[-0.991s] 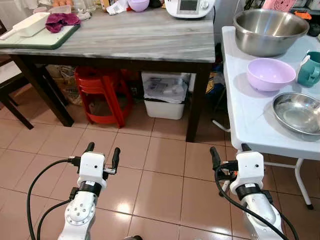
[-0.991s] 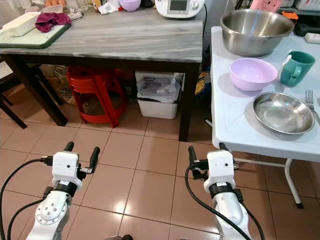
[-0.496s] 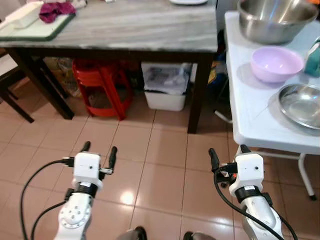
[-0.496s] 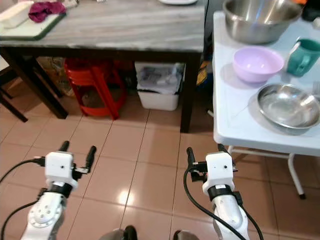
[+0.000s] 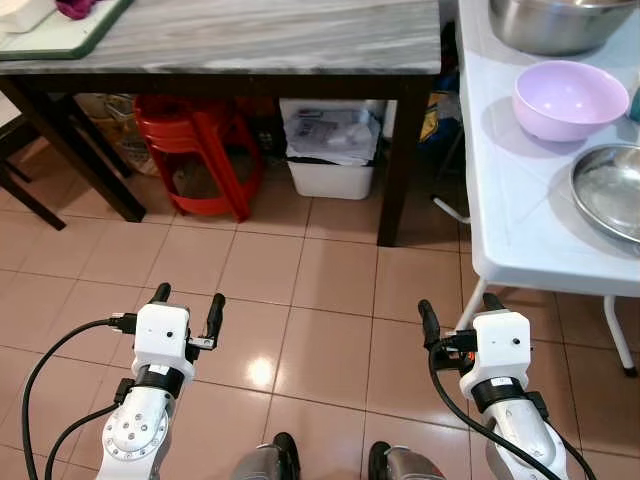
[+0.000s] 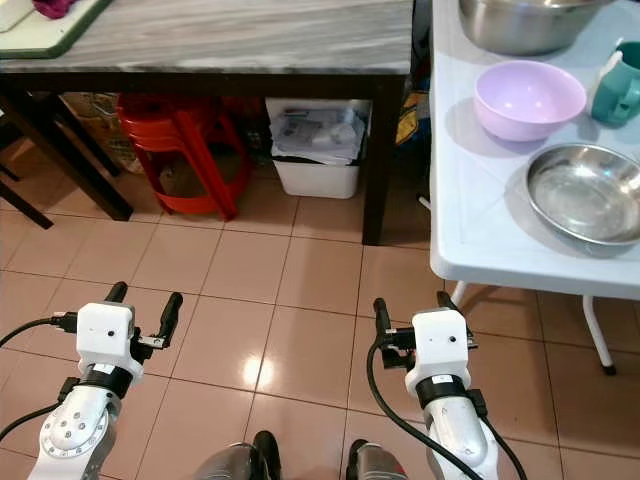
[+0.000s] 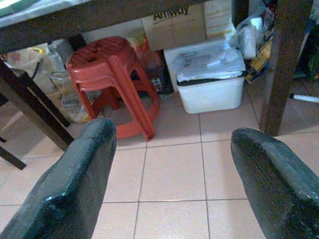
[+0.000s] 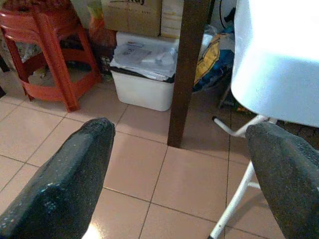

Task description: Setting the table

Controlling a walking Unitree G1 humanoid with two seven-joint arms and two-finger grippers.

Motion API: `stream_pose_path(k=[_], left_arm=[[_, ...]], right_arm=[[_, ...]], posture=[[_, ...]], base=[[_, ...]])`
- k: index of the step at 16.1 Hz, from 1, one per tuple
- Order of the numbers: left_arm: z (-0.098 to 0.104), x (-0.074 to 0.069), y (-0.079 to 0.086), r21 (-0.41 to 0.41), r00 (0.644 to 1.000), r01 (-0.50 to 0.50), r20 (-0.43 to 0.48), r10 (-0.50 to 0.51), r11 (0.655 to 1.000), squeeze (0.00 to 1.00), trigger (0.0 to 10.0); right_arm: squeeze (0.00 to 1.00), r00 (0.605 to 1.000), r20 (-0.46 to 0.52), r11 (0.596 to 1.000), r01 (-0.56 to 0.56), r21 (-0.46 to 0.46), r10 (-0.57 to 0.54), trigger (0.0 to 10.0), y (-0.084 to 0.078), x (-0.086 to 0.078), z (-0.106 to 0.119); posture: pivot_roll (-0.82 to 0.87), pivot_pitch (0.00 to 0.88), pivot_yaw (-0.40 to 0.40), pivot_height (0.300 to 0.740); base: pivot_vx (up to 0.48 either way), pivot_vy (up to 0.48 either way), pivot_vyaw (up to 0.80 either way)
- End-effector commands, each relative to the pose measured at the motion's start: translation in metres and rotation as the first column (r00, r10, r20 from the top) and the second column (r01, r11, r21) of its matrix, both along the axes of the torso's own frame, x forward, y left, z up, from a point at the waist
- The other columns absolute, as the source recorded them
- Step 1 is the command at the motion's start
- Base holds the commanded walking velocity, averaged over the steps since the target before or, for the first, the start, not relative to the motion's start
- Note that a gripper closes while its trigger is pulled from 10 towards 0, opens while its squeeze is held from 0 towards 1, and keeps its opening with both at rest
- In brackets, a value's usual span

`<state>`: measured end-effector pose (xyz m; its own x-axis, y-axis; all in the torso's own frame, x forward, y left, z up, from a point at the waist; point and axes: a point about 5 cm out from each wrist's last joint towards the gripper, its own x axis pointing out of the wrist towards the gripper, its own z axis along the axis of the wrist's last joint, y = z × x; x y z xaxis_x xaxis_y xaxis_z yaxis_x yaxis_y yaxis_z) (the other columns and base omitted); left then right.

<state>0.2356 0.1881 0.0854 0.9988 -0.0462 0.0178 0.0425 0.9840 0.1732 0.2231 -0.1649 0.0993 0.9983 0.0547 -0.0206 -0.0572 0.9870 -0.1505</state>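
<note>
On the white folding table (image 5: 500, 200) to my right stand a lilac bowl (image 5: 570, 98), a shallow steel bowl (image 6: 587, 193), a teal mug (image 6: 622, 86) and a large steel bowl (image 6: 522, 22) at the back. High over the tiled floor, my left gripper (image 5: 189, 298) is open and empty. Just below the white table's front edge, my right gripper (image 5: 458, 305) is open and empty too. Nothing sits between the black fingers (image 7: 75, 184) in the left wrist view, nor between the fingers (image 8: 70, 179) in the right wrist view.
A grey marble table (image 5: 260, 40) with dark legs stands ahead, with a green tray (image 5: 60, 30) at its left end. Under it are stacked red stools (image 5: 195, 140) and a white bin (image 5: 330, 160). A dark chair leg (image 5: 25, 195) is at the far left. My feet (image 5: 330, 465) are on the tiles.
The whole picture has slid upward, so the camera has tipped down or drawn back; my feet now show at the bottom edge. Both grippers stay open and empty.
</note>
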Motion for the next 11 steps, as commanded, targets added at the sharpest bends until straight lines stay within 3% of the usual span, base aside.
stream_pose_path(k=[1, 11], left_arm=[[0.0, -0.001, 0.004, 0.004, 1.0, -0.011, -0.007, 0.011, 1.0, 0.0, 10.0], [0.002, 0.009, 0.001, -0.011, 0.999, -0.036, 0.009, 0.036, 0.999, 0.0, 10.0]], right_arm=[[0.0, 1.0, 0.01, 1.0, 0.004, 0.003, -0.004, 10.0, 0.0, -0.001, 0.005], [0.0, 0.999, 0.051, 1.0, -0.014, -0.008, 0.014, 10.0, -0.001, 0.014, 0.016]], posture=[[-0.12, 0.273, 0.096, 0.74], [-0.13, 0.224, 0.074, 0.74]], base=[[0.0, 0.0, 0.0], [0.0, 0.0, 0.0]])
